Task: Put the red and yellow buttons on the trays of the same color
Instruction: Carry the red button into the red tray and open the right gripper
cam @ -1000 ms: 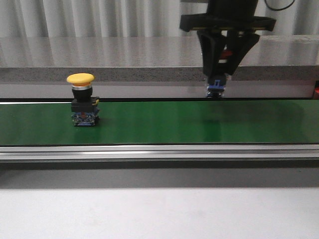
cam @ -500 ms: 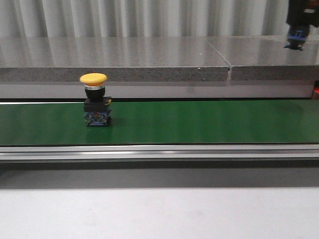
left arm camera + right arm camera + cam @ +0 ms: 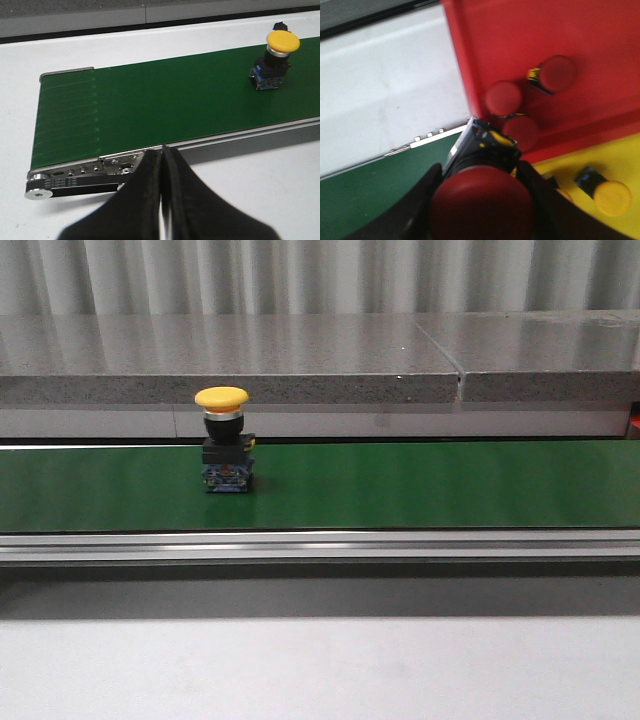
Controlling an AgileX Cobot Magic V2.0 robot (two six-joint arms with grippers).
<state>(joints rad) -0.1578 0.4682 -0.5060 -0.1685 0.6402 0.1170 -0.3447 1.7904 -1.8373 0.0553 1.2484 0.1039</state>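
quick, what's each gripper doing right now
Left gripper: shut, holding nothing.
Right gripper: shut on a red button, above the red tray.

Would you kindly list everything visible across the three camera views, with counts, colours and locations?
Yellow button on belt: one, yellow cap on a black and blue body, upright on the belt, left of centre in the front view.
Conveyor belt: one, green, with a silver rail along its near edge.
Red tray: one, red, beside the belt's end.
Red buttons in tray: three, red caps, in the red tray.
Yellow tray: one, yellow, adjoining the red tray.
Yellow button in tray: at least one, in the yellow tray.
Held red button: one, in the right gripper.
Left gripper: black, shut, empty.
Right gripper: black, shut on the held red button.
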